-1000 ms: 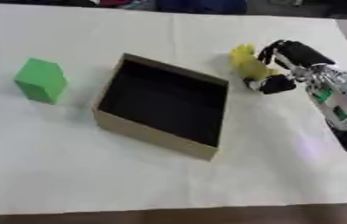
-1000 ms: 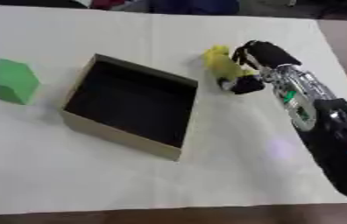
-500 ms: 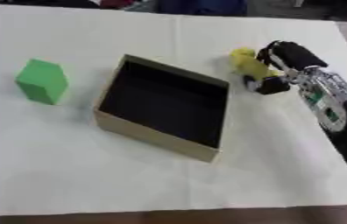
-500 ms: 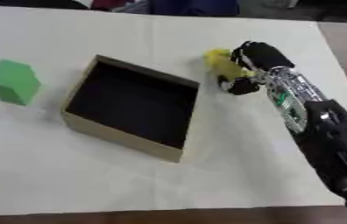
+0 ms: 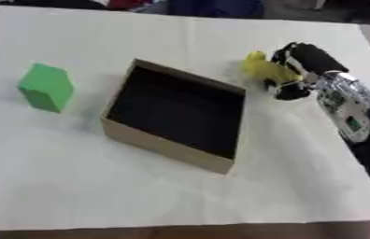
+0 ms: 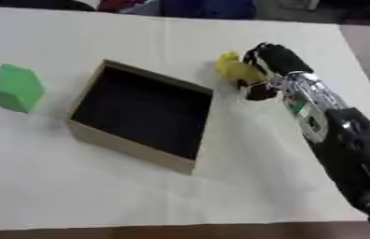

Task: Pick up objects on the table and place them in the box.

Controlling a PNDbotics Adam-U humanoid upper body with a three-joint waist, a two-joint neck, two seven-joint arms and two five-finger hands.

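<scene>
The robot's right hand (image 6: 272,59) is curling its fingers round a yellow object (image 6: 236,69), gripping it for transfer into the nearby open box (image 5: 170,147).

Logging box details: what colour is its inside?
Black inside the box, tan walls; clearest in the left eye view.

Looks like a lab / robot test bench, not a home. Evidence: flat table covered w/ a plain cream-white sheet (image 5: 180,196), staged props only, i.e. a shallow tan cardboard box w/ black inside (image 5: 174,120) and a plain bright green block (image 5: 46,87), well apart on the cloth. Black-and-silver robot arm (image 6: 335,135) comes in from the right side. Far edge: dark, blurred shapes in red and blue, can't tell what they are.
</scene>
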